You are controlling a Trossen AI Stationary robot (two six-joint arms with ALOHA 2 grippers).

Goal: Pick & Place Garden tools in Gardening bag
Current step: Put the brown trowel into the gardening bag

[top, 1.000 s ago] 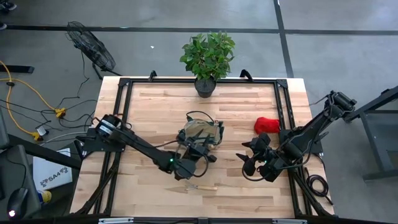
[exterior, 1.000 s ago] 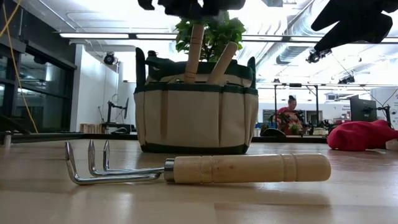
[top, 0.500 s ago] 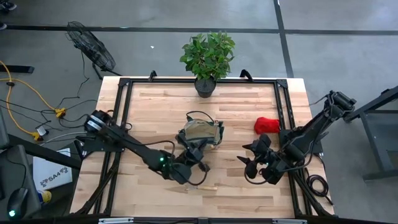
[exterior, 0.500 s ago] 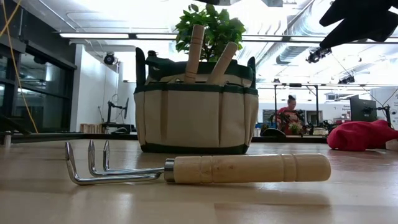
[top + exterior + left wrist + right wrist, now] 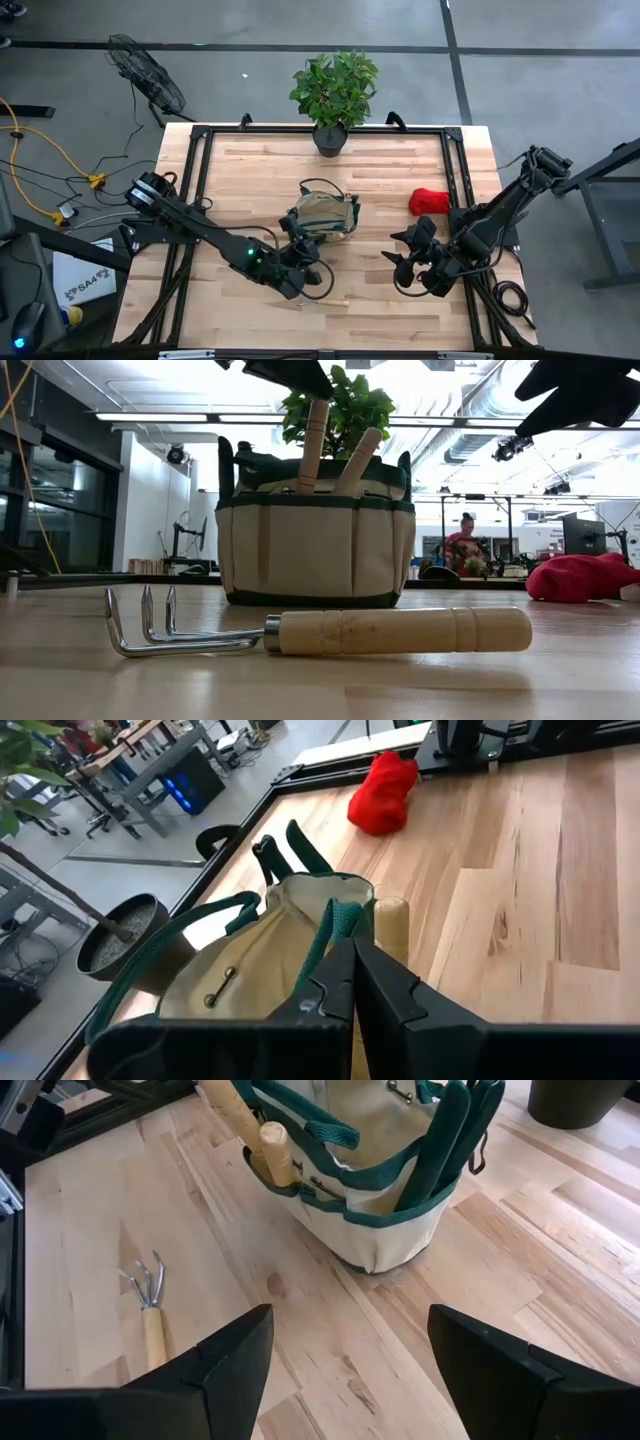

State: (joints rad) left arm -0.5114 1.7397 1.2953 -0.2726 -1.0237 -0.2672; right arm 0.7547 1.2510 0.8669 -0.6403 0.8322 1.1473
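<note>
The tan gardening bag with green trim stands mid-table on its base. Two wooden tool handles stick up from its front pockets, and dark green shear handles stick up on its other side. A wooden-handled hand fork lies flat on the table in front of the bag, also seen in the right wrist view. The red bundle rests on the table to the bag's right. My left gripper is shut and empty, just above the bag's near side. My right gripper hangs open, right of the bag.
A potted green plant stands at the table's far edge, behind the bag. Black frame rails run along the left, far and right sides of the table. Bare wood lies between the bag and my right gripper.
My left gripper has shifted slightly toward the table's near side and down, and tipped up from pointing steeply down to a shallower slant. The bag, the fork and the red bundle have stayed where they were.
</note>
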